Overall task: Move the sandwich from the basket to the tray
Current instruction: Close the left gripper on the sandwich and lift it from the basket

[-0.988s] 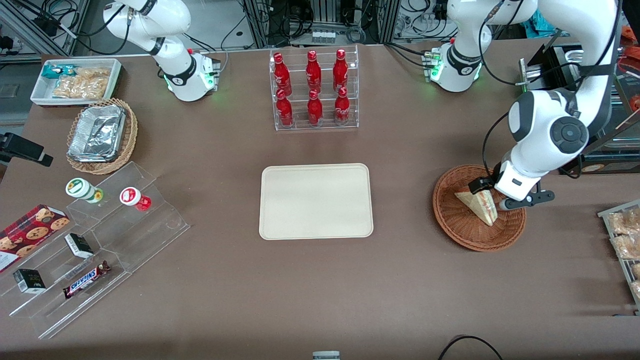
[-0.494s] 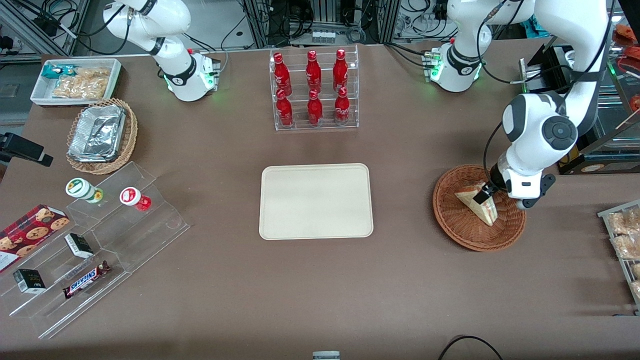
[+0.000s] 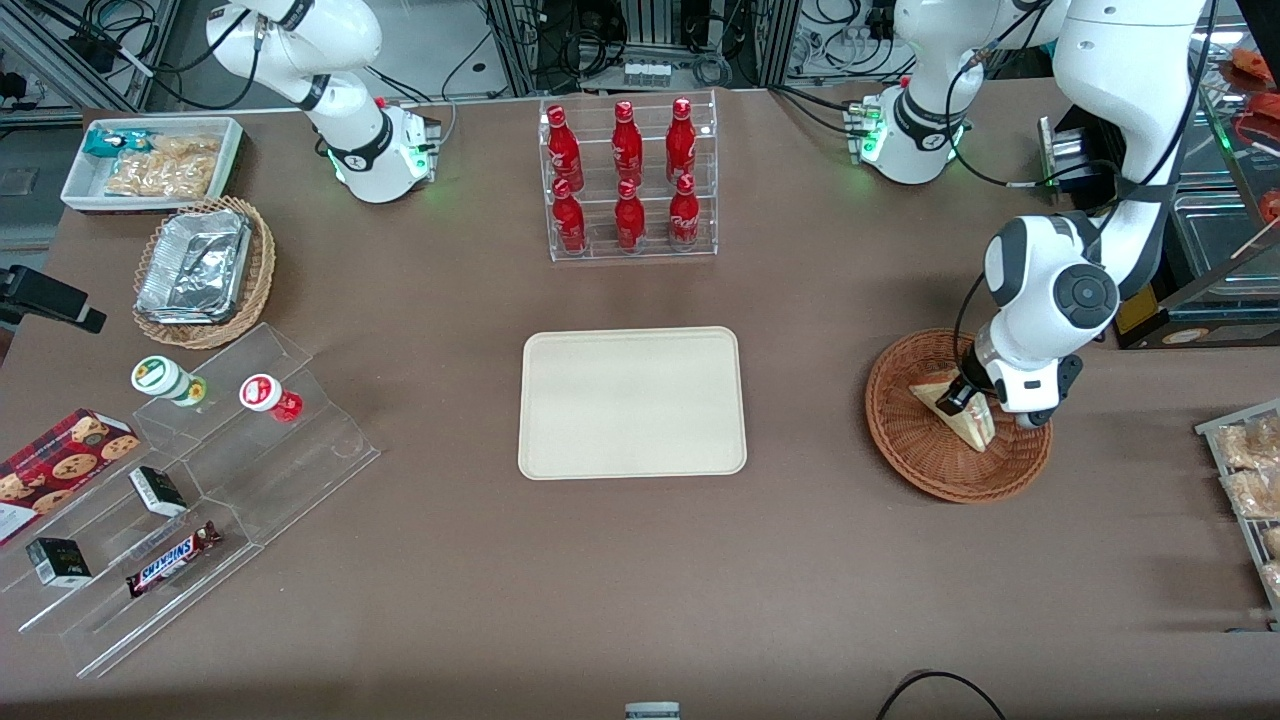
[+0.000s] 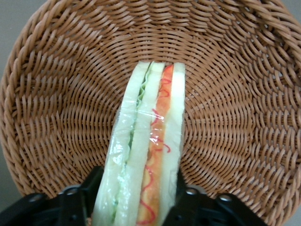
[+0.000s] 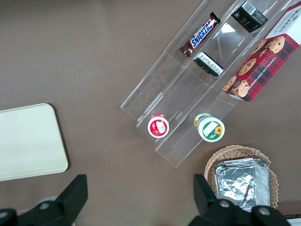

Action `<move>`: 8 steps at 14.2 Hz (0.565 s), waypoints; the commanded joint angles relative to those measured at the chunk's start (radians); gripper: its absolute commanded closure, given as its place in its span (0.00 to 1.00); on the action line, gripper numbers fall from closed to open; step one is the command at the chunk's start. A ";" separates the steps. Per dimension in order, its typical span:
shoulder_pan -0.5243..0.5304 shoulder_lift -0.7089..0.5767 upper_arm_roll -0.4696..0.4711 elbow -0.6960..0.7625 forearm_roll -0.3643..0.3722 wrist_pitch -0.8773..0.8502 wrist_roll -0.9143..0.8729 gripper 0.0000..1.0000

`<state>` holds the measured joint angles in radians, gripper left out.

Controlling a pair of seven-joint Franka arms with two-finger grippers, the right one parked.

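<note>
The sandwich (image 3: 978, 432), a wrapped wedge with red, orange and green layers, stands on edge in the reddish-brown woven basket (image 3: 950, 485) toward the working arm's end of the table. My gripper (image 3: 965, 402) is down in the basket over the sandwich's wider end. In the left wrist view the sandwich (image 4: 150, 127) runs between the two black fingers (image 4: 91, 186), which press against its two bread faces, with the basket (image 4: 56, 94) weave all round. The gripper (image 4: 137, 200) is shut on it. The beige tray (image 3: 632, 402) lies bare at the table's middle.
A clear rack of red bottles (image 3: 628, 180) stands farther from the camera than the tray. Toward the parked arm's end are a stepped acrylic shelf (image 3: 200, 480) with snacks, a tan basket holding foil (image 3: 205, 270) and a white bin (image 3: 150, 160). A wire rack of bread (image 3: 1250, 470) sits beside the basket.
The arm has swung lower and turned over the basket. The fingers came down on either side of the sandwich and now grip it. The sandwich has stayed in place.
</note>
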<state>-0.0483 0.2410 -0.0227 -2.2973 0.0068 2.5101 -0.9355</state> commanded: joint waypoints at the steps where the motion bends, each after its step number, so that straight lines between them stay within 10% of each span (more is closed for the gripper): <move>1: -0.018 -0.038 -0.006 0.044 0.013 -0.098 0.038 0.96; 8: -0.252 0.162 -0.020 0.594 0.001 -0.638 0.381 0.98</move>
<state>-0.2262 0.2660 -0.0481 -1.8770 0.0109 1.9482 -0.6944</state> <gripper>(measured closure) 0.824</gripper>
